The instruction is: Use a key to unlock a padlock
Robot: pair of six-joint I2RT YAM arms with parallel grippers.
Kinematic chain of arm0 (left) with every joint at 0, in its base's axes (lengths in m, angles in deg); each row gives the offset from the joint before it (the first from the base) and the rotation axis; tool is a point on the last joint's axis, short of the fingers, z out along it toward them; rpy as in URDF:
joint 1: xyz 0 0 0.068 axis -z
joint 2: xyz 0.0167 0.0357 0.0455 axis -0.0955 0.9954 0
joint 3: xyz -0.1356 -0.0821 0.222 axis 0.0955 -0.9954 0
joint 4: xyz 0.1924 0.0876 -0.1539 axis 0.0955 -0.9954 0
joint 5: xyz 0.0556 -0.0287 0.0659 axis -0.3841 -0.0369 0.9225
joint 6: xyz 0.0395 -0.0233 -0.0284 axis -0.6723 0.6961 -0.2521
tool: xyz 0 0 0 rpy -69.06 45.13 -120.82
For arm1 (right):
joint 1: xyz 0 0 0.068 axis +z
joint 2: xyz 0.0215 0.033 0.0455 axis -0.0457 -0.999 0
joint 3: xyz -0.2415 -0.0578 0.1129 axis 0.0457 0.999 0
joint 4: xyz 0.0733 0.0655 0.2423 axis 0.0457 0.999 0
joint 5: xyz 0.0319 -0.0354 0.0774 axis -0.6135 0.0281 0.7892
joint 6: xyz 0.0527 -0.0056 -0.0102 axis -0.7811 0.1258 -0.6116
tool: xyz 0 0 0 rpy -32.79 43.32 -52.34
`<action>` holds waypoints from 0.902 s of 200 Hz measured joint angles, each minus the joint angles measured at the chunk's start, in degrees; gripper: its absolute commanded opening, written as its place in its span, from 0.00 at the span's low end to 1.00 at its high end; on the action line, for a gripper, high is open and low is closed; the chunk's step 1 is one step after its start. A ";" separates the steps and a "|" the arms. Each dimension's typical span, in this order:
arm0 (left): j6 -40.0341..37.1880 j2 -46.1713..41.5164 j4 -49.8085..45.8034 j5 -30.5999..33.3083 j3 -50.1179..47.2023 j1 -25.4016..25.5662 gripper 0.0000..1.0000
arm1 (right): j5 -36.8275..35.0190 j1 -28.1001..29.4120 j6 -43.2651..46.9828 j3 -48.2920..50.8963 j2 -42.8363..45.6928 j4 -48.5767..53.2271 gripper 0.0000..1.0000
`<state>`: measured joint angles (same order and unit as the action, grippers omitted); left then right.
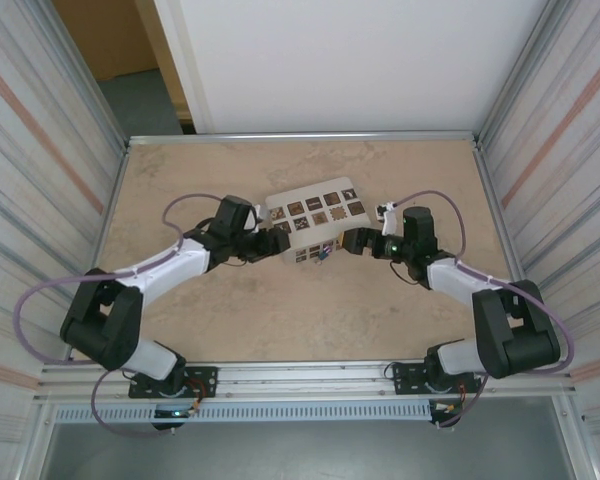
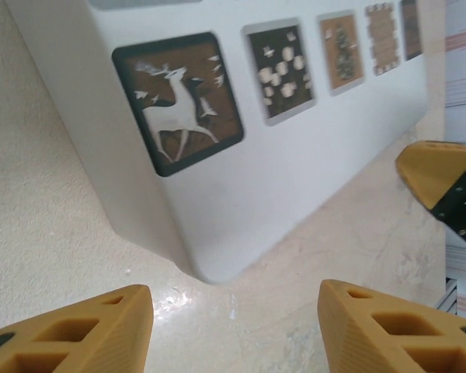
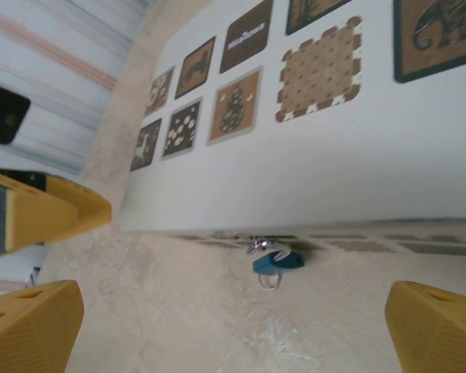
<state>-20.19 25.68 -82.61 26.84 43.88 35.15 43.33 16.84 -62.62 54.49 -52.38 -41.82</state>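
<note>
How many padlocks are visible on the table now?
1. The blue padlock hangs on the front of the white box. Another could be hidden behind the box.

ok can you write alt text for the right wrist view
A tiny blue padlock hangs above the beige table on the front of a white box patterned with dark square tiles. The right gripper hangs open in front of it, yellow fingers at the bottom corners, holding nothing.

Tiny blue padlock (image 1: 323,254) on white box (image 1: 315,213)
</note>
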 measured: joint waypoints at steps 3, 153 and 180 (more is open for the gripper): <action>0.00 -0.48 -0.28 0.00 0.00 0.00 0.57 | 0.28 0.00 0.11 0.22 0.26 -0.07 0.99; -2.23 6.47 -3.37 -2.25 12.94 0.46 0.30 | -5.01 9.46 3.98 4.87 -11.21 -16.72 0.78; -2.84 10.29 -3.37 -2.27 13.81 0.48 0.29 | -5.77 9.90 3.98 4.74 -14.03 -19.52 0.76</action>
<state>-23.03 35.98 -85.98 24.56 57.69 35.63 37.56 26.74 -58.64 59.23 -66.41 -61.34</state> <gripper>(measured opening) 0.294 0.766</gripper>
